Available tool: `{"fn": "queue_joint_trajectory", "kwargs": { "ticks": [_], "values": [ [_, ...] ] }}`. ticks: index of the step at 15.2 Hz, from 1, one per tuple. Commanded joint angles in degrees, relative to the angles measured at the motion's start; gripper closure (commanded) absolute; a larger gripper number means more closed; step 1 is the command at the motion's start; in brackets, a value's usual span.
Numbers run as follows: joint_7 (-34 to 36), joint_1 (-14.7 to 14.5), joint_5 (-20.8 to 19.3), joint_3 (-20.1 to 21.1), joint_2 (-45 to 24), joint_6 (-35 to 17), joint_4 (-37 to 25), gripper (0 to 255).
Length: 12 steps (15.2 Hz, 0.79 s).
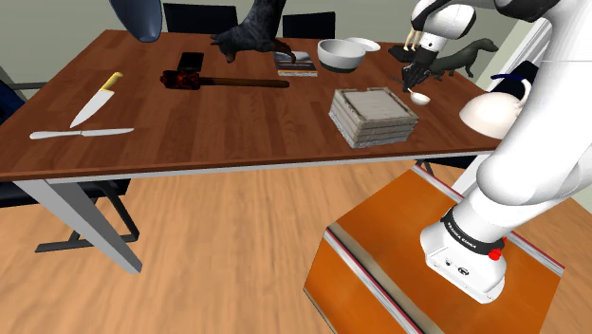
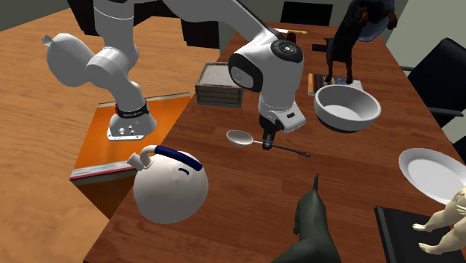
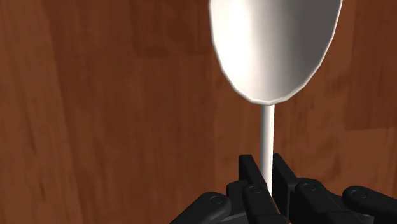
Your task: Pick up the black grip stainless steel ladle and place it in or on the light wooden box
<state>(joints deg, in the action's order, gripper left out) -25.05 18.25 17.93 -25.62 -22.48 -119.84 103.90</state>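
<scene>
Ladle [image 2: 240, 137]: pale shiny bowl, thin pale shaft, dark grip at the far end. It is on or just above the table [image 2: 246, 202]; I cannot tell which. It sits between the white teapot [image 2: 170, 187] and the large white bowl [image 2: 346, 107]. In the second exterior view the long axis runs nearly level with the table. The bowl end points to that view's left, the dark grip to its right and a little lower, and the bowl's hollow faces up. In the wrist view the ladle's bowl [image 3: 273, 44] points straight away from the gripper [image 3: 268, 167], with the shaft running back between the fingers.

Gripper [image 2: 266, 142]: clamped on the ladle's shaft just behind the bowl, fingers [image 3: 252, 175] pressed to either side of it and pointing down at the table.

Box [image 2: 219, 84]: pale slatted crate on the table near the edge by the stand [image 2: 112, 138]. It is apart from the ladle, past the gripper toward the second exterior view's upper left. In the shoulder view the box [image 1: 372, 116] lies to the left of the gripper [image 1: 415, 83], near the front edge.

Writing: small pale lettering on the arm's base ring [image 1: 462, 234], too small to read.

Also on the table: a white plate [image 2: 433, 173] and a dark animal figure [image 2: 310, 224]. Far down the shoulder view's left are a yellow-handled knife [image 1: 97, 100] and a pale knife [image 1: 81, 134].
</scene>
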Motion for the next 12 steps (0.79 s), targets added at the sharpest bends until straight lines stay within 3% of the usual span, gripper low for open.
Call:
{"fn": "queue_joint_trajectory", "kwargs": {
  "ticks": [1,12],
  "values": [
    [0.0,0.0,0.0,0.0,0.0,0.0,0.0,255],
    [1.4,-0.4,-1.6,-0.7,2.5,4.3,-2.2,255]
  ]
}}
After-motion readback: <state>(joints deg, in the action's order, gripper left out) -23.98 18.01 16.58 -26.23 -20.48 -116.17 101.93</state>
